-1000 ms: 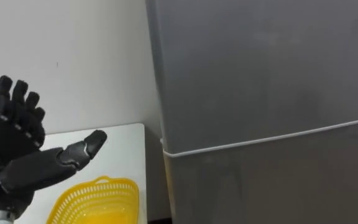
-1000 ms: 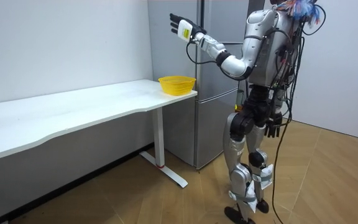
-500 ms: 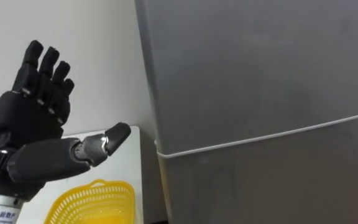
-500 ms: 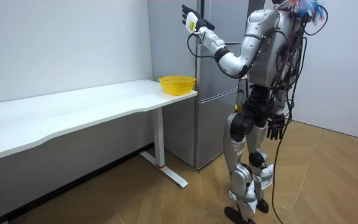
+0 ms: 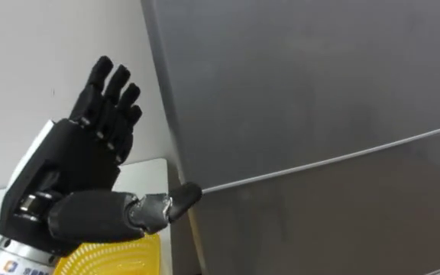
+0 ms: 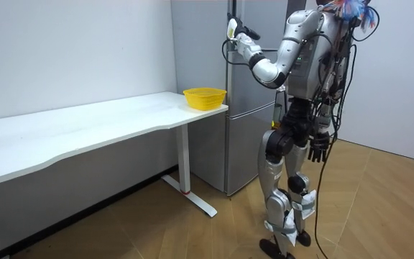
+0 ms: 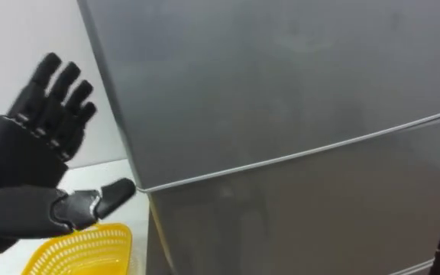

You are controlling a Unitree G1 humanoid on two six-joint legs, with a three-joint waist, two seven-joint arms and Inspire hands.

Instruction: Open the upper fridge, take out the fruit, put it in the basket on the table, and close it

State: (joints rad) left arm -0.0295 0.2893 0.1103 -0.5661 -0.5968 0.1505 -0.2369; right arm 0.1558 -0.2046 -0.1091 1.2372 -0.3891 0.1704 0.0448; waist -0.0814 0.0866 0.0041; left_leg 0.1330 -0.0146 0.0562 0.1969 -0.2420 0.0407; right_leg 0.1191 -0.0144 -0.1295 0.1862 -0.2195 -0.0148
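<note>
Grey upper fridge door [image 5: 304, 84]: stiff, heavy, slick; no handle visible, likely pull at left edge. Beside that edge, left robot hand [image 5: 75, 164]: fingers spread, empty.

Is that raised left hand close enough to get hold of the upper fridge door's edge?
Probably yes: the left hand, open, is raised beside the upper fridge door, its thumb about at the door's left edge, with nothing between them.

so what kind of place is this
Probably a lab or test room staged as a kitchen corner: a tall grey fridge, a long white table with a yellow basket, bare walls.
</note>
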